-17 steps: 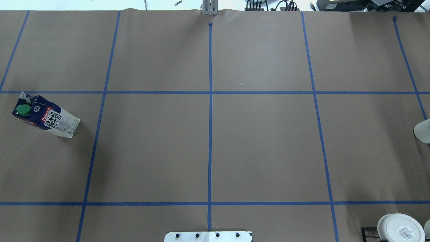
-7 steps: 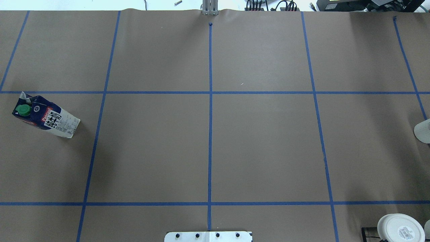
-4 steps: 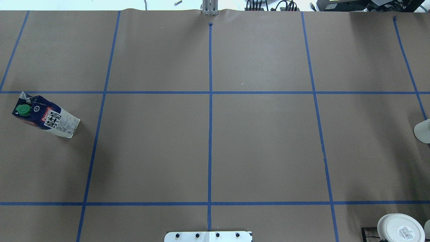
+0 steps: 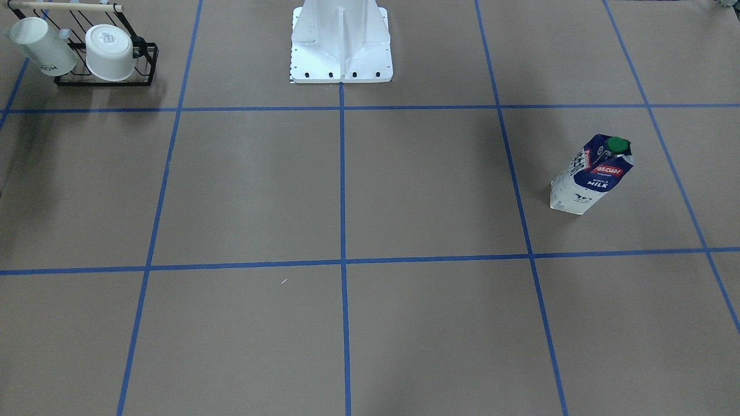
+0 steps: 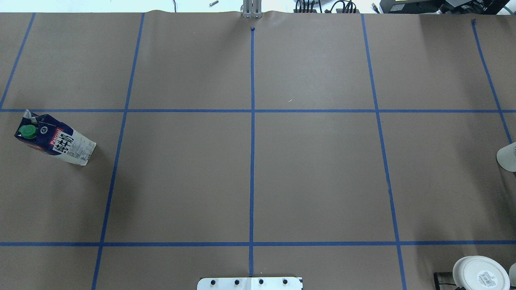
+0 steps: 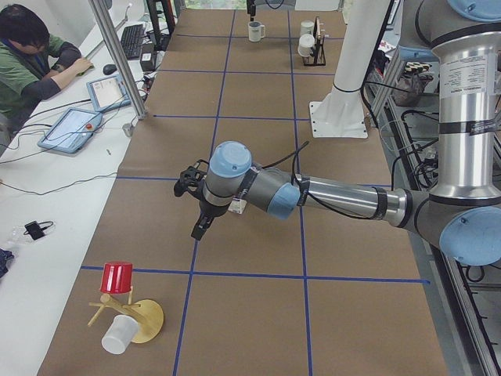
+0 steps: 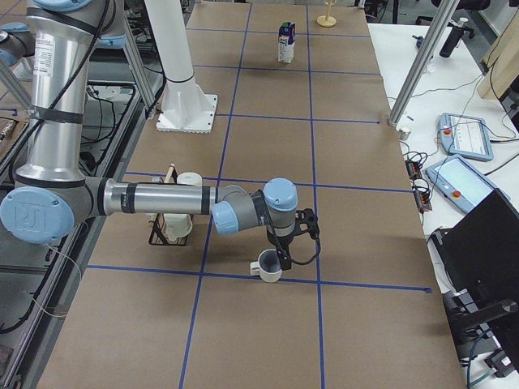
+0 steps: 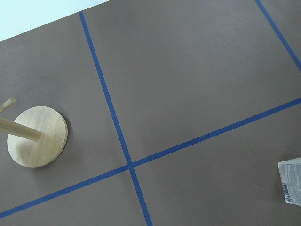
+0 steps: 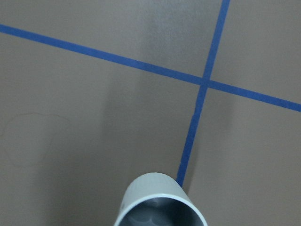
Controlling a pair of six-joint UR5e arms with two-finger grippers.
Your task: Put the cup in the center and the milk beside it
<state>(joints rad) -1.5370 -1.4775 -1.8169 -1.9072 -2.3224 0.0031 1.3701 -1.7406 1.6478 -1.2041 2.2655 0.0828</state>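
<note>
Exterior right, cup (image 7: 264, 268) just below right tool (image 7: 280, 256)

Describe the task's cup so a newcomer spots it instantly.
Start at the table end on the robot's right, where a black wire rack holds two white cups. Past the rack, the cup stands alone beside a blue tape line, at the right arm's tool. It is off the rack: plain white, grey inside, small loop handle.

matt paper table (image 5: 322, 177), smooth cup (image 9: 150, 187)
</note>
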